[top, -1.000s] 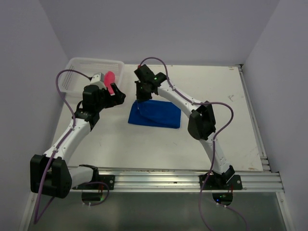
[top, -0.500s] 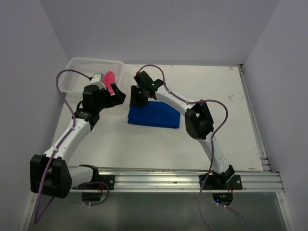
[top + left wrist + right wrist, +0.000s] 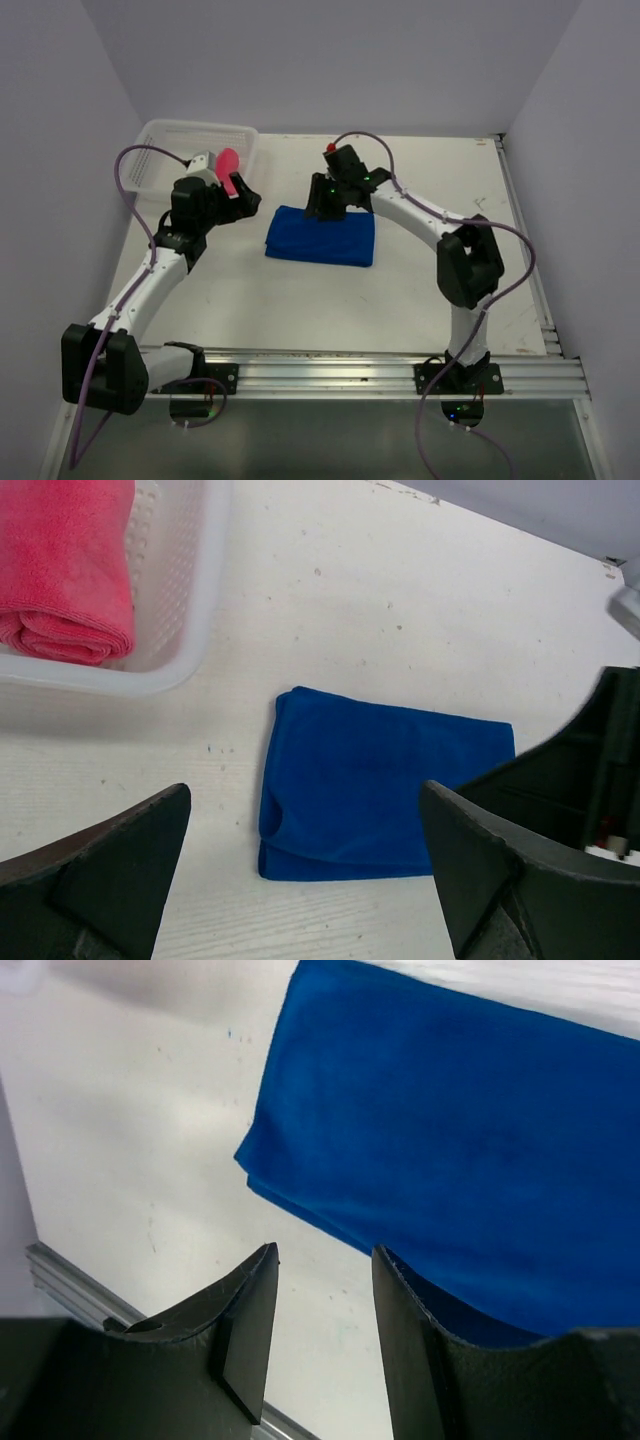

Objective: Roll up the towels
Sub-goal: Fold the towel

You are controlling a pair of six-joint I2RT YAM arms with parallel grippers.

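The blue towel [image 3: 320,237] lies folded flat on the table and shows in the left wrist view [image 3: 380,780] and the right wrist view [image 3: 460,1150]. The pink towel [image 3: 65,570] rests rolled inside the white basket [image 3: 190,630]; from above, only a pink bit [image 3: 228,163] shows behind the left arm. My left gripper [image 3: 245,205] hovers wide open between basket and blue towel, holding nothing [image 3: 305,790]. My right gripper [image 3: 322,205] hangs over the blue towel's far edge, open, with only bare table between its fingers [image 3: 325,1252].
The mesh basket [image 3: 165,150] stands at the table's back left corner. A metal rail [image 3: 330,375] runs along the near edge by the arm bases. Walls close in on three sides.
My right gripper has opened, let go of the blue towel's far left corner and swung right along its far edge. The left arm has barely moved.
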